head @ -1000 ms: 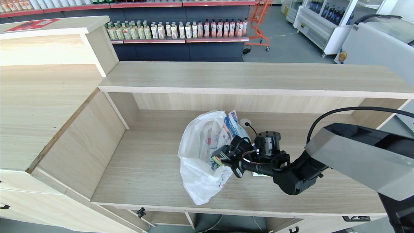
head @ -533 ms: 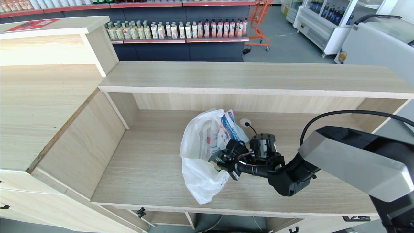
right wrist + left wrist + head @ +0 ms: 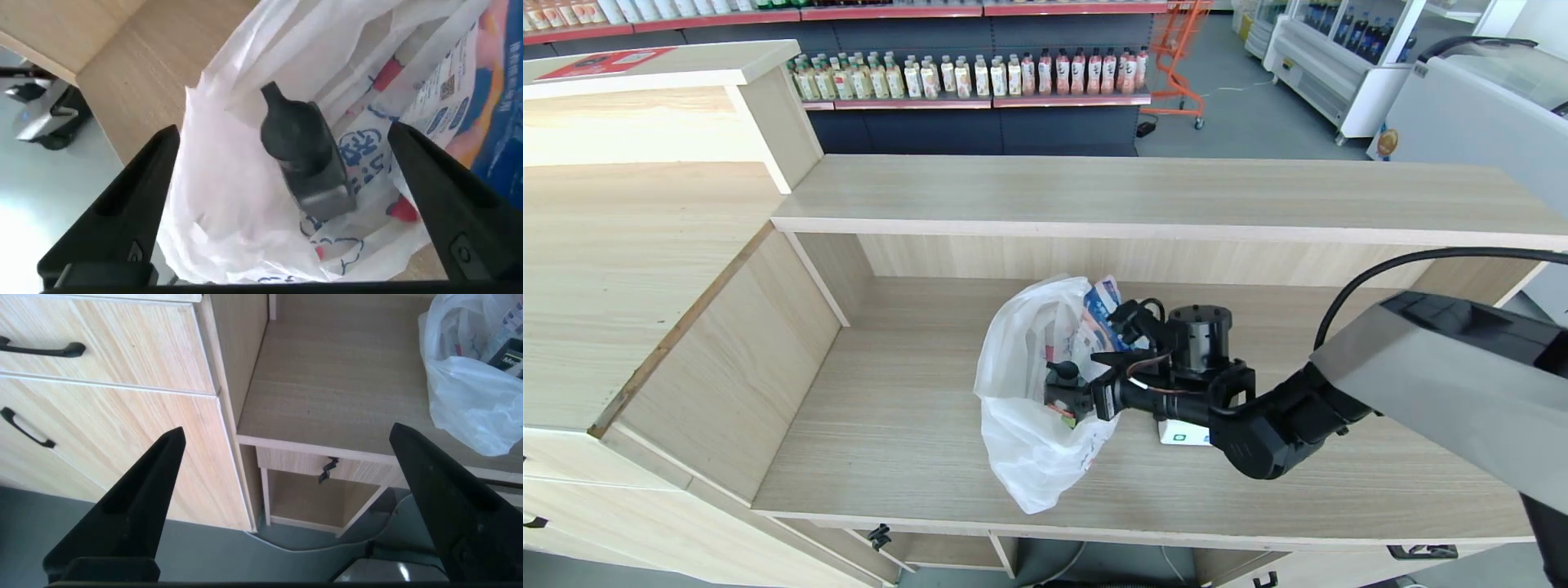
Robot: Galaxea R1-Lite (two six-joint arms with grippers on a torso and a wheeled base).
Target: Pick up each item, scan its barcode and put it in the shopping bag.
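Hovering at 1 shopping bag [image 3: 1021, 457], R gripper [image 3: 284, 139] spread; 1 dark item [image 3: 309, 167] inside; L gripper [image 3: 286, 431] spread too.

The shopping bag [image 3: 1021, 425] is thin white plastic film, half see-through, crinkled all over and shiny where the light catches its folds. Through it shows a packet [image 3: 482, 106] of glossy printed film, blue and white. The dark item [image 3: 306, 163] looks like smooth, matt black plastic. The counter [image 3: 890, 425] is pale wood-grain board with a flat, matt finish. The drawer fronts [image 3: 106, 367] have a warmer, stronger grain, faintly satin, and carry smooth black handles [image 3: 41, 349]. The right claw [image 3: 283, 135] and the left claw [image 3: 288, 433] have flat-faced, matt black fingers.
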